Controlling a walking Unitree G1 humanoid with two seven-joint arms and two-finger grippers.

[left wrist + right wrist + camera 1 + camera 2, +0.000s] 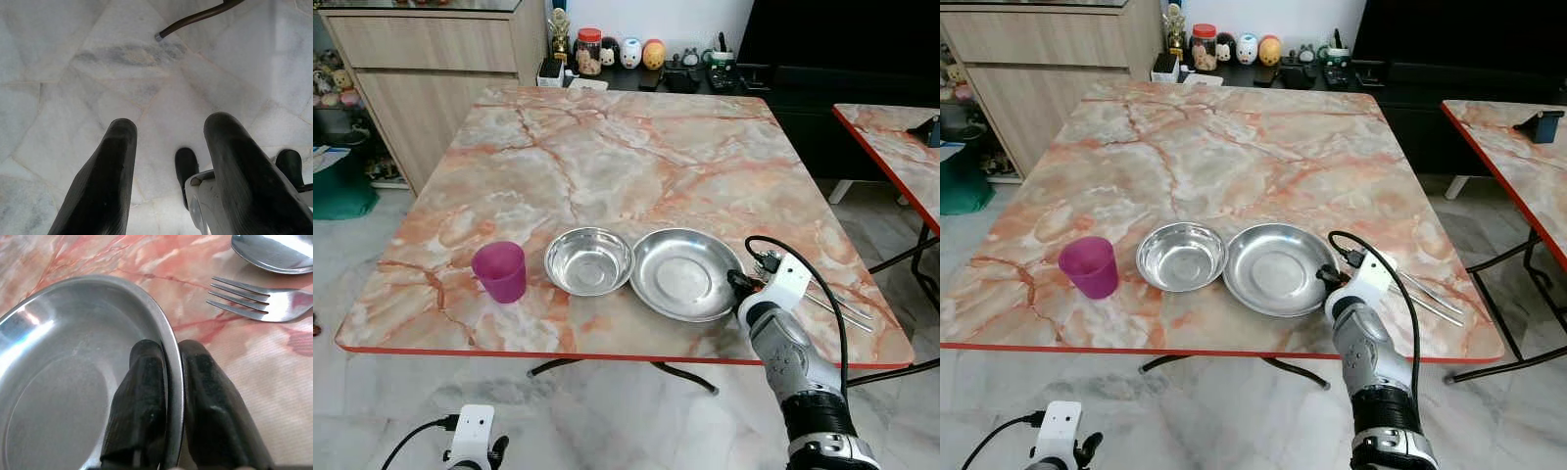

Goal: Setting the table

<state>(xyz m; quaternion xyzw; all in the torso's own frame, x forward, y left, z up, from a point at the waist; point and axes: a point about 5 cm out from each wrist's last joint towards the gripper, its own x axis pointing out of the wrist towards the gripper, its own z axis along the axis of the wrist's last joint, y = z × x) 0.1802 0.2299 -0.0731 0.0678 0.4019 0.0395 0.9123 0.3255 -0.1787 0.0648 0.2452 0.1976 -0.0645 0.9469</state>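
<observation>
While the left gripper hangs over the floor with fingers spread, the right gripper pinches the rim of the steel plate, one finger inside, one outside. Plate sits near the table's front edge, touching the steel bowl. Pink cup toward front-left corner; fork and spoon toward front-right.

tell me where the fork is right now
The fork lies flat on the marble table near its front right edge, beside a spoon, just right of the steel plate whose rim the right claw pinches.
</observation>
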